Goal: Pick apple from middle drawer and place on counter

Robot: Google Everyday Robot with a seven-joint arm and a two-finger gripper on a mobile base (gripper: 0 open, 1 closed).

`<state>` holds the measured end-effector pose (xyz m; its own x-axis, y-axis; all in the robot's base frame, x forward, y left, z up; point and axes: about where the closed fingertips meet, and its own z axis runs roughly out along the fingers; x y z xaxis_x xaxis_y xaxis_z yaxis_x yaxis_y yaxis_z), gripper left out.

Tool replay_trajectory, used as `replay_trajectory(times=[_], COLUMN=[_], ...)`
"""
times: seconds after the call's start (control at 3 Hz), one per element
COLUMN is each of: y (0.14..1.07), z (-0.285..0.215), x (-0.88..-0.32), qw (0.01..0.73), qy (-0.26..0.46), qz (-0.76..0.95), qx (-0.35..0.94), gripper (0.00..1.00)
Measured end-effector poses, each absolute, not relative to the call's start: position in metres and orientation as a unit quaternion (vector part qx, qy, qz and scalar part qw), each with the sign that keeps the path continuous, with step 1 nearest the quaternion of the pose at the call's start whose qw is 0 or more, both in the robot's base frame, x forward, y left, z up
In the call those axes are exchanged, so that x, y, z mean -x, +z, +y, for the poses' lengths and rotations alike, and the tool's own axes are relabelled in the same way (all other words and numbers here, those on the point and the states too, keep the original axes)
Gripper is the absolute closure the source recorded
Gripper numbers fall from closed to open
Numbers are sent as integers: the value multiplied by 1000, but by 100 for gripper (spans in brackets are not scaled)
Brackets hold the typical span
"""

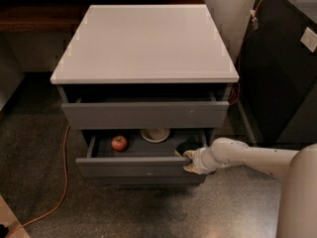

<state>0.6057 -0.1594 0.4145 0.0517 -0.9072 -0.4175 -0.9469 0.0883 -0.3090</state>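
Note:
The middle drawer (133, 166) of the grey cabinet is pulled open. A small red apple (119, 143) lies inside at its left. A round white bowl (155, 134) sits at the back middle. My gripper (190, 160) is at the right end of the drawer's front panel, its tips at the top edge, with the white arm reaching in from the right. The light-grey counter (143, 41) on top of the cabinet is bare.
The top drawer (144, 114) is slightly pulled out above the middle one. An orange cable (63, 182) runs over the speckled floor at the left. A dark cabinet (282, 68) stands at the right, a brown wooden shelf (29, 16) at the back left.

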Motion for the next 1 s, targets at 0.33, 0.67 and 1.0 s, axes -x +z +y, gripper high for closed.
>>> replay_trajectory(times=[0.33, 0.67, 1.0], y=[415, 414, 414], z=[-159, -159, -159], x=[-606, -606, -605], qw=[267, 267, 267], qy=[37, 37, 37], qz=[688, 688, 688], qx=[674, 674, 674], gripper=[100, 100, 100])
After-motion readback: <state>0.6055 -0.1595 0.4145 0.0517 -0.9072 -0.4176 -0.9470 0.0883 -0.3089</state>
